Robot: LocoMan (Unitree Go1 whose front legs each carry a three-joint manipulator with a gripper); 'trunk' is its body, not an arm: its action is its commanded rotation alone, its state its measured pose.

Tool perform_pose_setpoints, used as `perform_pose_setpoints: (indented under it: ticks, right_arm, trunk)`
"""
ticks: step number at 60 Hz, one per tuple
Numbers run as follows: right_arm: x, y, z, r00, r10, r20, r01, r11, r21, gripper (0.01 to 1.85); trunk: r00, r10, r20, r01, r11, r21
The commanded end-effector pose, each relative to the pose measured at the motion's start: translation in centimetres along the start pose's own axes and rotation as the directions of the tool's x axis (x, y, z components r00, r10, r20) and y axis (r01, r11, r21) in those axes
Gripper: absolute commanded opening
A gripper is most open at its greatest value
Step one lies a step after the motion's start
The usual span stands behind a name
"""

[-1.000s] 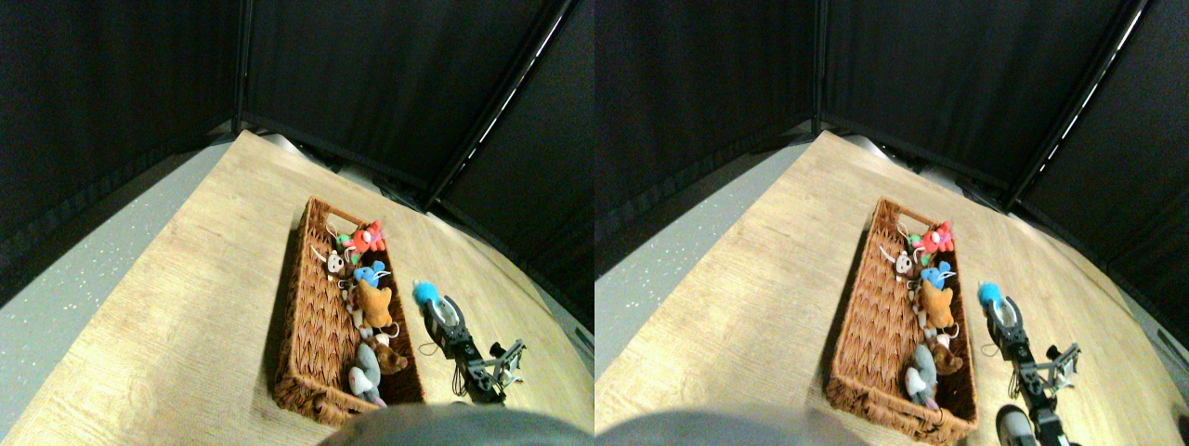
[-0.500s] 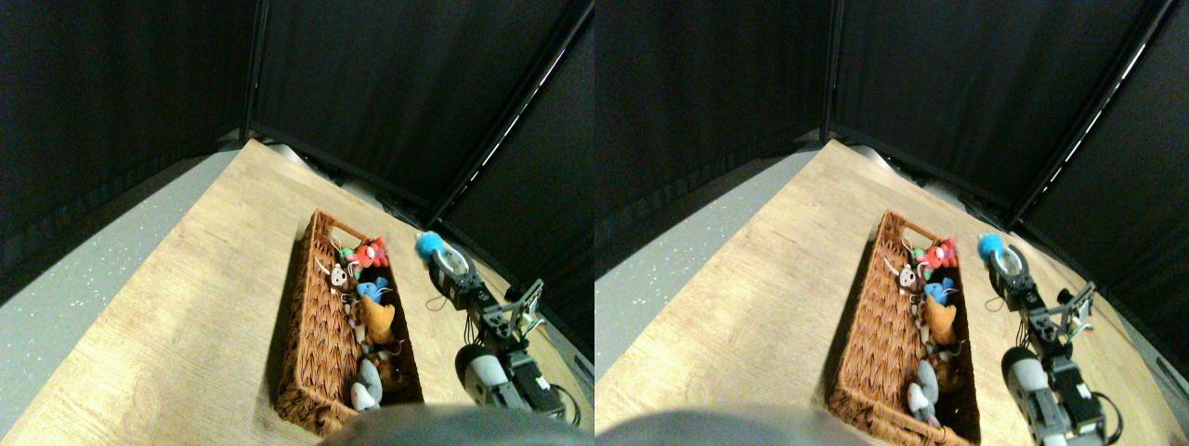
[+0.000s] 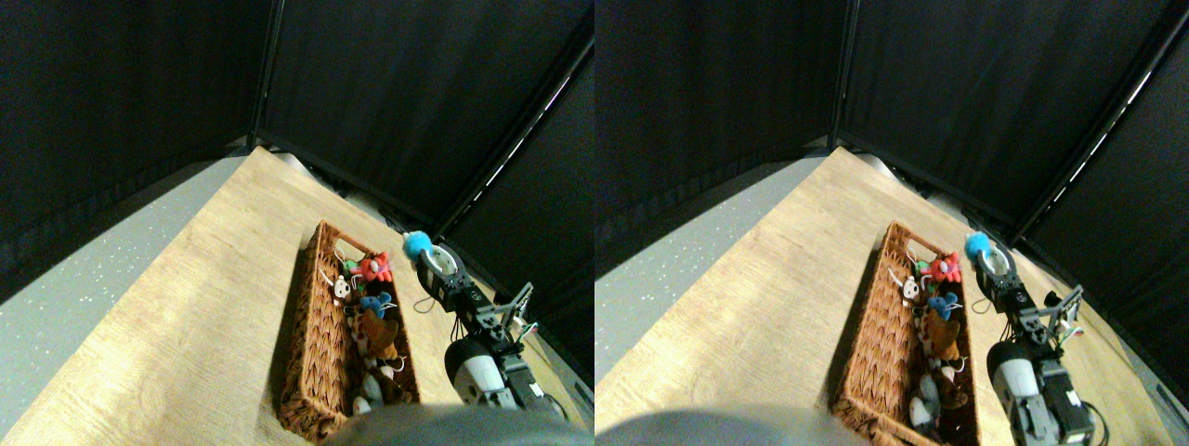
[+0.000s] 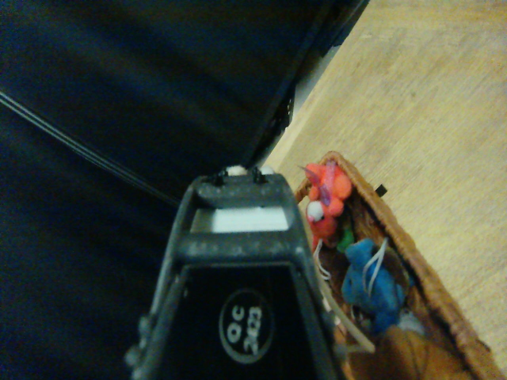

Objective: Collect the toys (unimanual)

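The long brown wicker basket (image 3: 316, 321) lies on the wooden table with several toys in it: a red one (image 3: 376, 268) at the far end, a white-and-brown one (image 3: 341, 288), a blue one (image 3: 375, 303), a brown one (image 3: 376, 331) and a grey one (image 3: 363, 400). My right gripper (image 3: 424, 254) hangs in the air just right of the basket's far end, shut on a fluffy bright-blue toy (image 3: 416, 244). In the wrist view the red toy (image 4: 326, 191) and the blue toy (image 4: 371, 283) lie in the basket (image 4: 420, 265) beside the dark jaw; the held toy is hidden there.
Black curtains (image 3: 390, 84) close the area just beyond the basket and to the right of the arm. A grey speckled floor strip (image 3: 84, 279) borders the wooden table (image 3: 204, 307) on the left.
The gripper has carried the bright-blue toy up toward the basket's far end. The camera view has also shifted.
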Motion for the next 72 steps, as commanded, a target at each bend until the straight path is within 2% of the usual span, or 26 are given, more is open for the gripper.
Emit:
perform_pose_setpoints:
  ticks: [1, 14, 18, 22, 24, 25, 27, 29, 31, 33, 38, 42, 49, 51, 56, 58, 60, 64, 68, 72]
  right_arm:
    - [0.0, 0.0, -0.5, 1.000, 0.018, -0.023, -0.018, 1.000, 0.021, 0.06]
    - [0.4, -0.5, -1.3, 1.000, 0.004, -0.025, -0.003, 0.999, 0.032, 0.06]
    - [0.5, -0.6, -1.5, 0.999, 0.010, -0.039, -0.008, 0.998, 0.068, 0.06]
    - [0.6, -0.8, -1.5, 0.998, 0.010, -0.066, -0.007, 0.999, 0.044, 0.10]
    - [0.6, -0.8, -1.5, 0.997, -0.004, -0.082, 0.005, 1.000, 0.017, 0.42]
    - [0.6, -0.8, -1.5, 0.997, -0.004, -0.082, 0.005, 1.000, 0.017, 0.42]
    - [0.5, -0.9, -1.4, 0.996, -0.013, -0.087, 0.011, 0.999, -0.032, 0.71]
    - [0.5, -0.9, -1.2, 0.996, -0.031, -0.079, 0.027, 0.999, -0.045, 0.91]
    - [0.5, -1.0, -1.1, 0.996, -0.035, -0.077, 0.030, 0.998, -0.057, 0.96]
    - [0.3, -1.0, -1.0, 0.998, -0.051, -0.047, 0.048, 0.996, -0.074, 1.04]
    - [0.2, -1.2, -0.8, 0.997, -0.040, -0.061, 0.036, 0.998, -0.058, 1.02]
    - [0.2, -1.4, -0.5, 0.998, -0.047, -0.038, 0.045, 0.997, -0.058, 1.11]
    - [0.1, -1.5, 0.0, 0.999, -0.046, 0.001, 0.046, 0.996, -0.082, 1.11]
    - [0.2, -1.7, 0.3, 0.999, -0.039, 0.011, 0.040, 0.994, -0.103, 1.08]
    - [0.6, -2.2, 1.2, 0.999, -0.043, 0.005, 0.043, 0.998, -0.050, 0.94]
    - [0.6, -2.5, 1.7, 0.998, -0.054, 0.036, 0.055, 0.998, -0.030, 0.91]
    - [0.6, -2.6, 2.0, 0.998, -0.049, 0.049, 0.052, 0.997, -0.056, 0.87]
    - [0.3, -3.2, 3.2, 0.991, -0.066, 0.119, 0.081, 0.988, -0.128, 0.80]
    - [0.0, -3.7, 3.9, 0.987, -0.061, 0.151, 0.073, 0.994, -0.079, 0.73]
    - [-0.6, -4.4, 4.8, 0.978, -0.082, 0.191, 0.097, 0.993, -0.067, 0.73]
  trunk:
    - [0.9995, 0.027, 0.019, -0.027, 0.9994, -0.023]
    - [0.9992, 0.036, 0.015, -0.035, 0.9989, -0.031]
    - [0.9993, 0.034, 0.014, -0.033, 0.9990, -0.031]
    - [0.9993, 0.034, 0.014, -0.033, 0.9990, -0.031]
    - [0.9993, 0.034, 0.014, -0.033, 0.9990, -0.031]
    - [0.9993, 0.034, 0.014, -0.033, 0.9990, -0.031]
    - [0.9995, 0.030, 0.012, -0.030, 0.9991, -0.028]
    - [0.9995, 0.029, 0.011, -0.029, 0.9992, -0.027]
    - [0.9995, 0.029, 0.011, -0.029, 0.9992, -0.027]
    - [0.9996, 0.027, 0.010, -0.027, 0.9993, -0.024]
    - [0.9996, 0.025, 0.011, -0.025, 0.9995, -0.021]
    - [0.9996, 0.024, 0.012, -0.024, 0.9995, -0.019]
    - [0.9997, 0.021, 0.010, -0.020, 0.9997, -0.015]
    - [0.9998, 0.019, 0.008, -0.019, 0.9997, -0.013]
    - [0.9999, 0.016, 0.005, -0.016, 0.9998, -0.011]
    - [0.9999, 0.015, 0.002, -0.015, 0.9999, -0.007]
    - [0.9999, 0.013, 0.000, -0.013, 0.9999, -0.003]
    - [1.0000, 0.007, -0.004, -0.007, 1.0000, 0.007]
    - [0.9999, -0.003, -0.010, 0.004, 0.9999, 0.017]
    - [0.9997, -0.017, -0.017, 0.018, 0.9993, 0.033]
